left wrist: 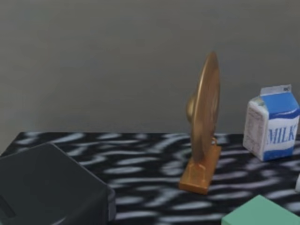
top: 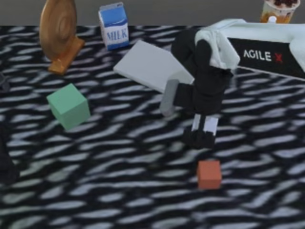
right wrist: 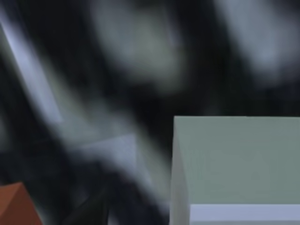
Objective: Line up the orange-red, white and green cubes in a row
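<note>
My right gripper (top: 200, 139) points down at the table right of centre, shut on the white cube (top: 211, 125), whose pale faces show either side of the dark front finger. The right wrist view shows that cube (right wrist: 239, 159) large and close. The small orange-red cube (top: 209, 174) lies on the table just in front of the gripper, apart from it; its corner (right wrist: 14, 206) shows in the right wrist view. The mint green cube (top: 69, 106) sits far off at the left, its corner (left wrist: 265, 213) in the left wrist view. My left arm (top: 5, 167) is parked at the left edge.
A flat grey-white slab (top: 145, 64) lies behind the right arm. A milk carton (top: 113, 26) (left wrist: 273, 124) and a bronze disc on a stand (top: 58, 28) (left wrist: 204, 126) stand at the back left. A dessert cup (top: 279, 9) is at the back right.
</note>
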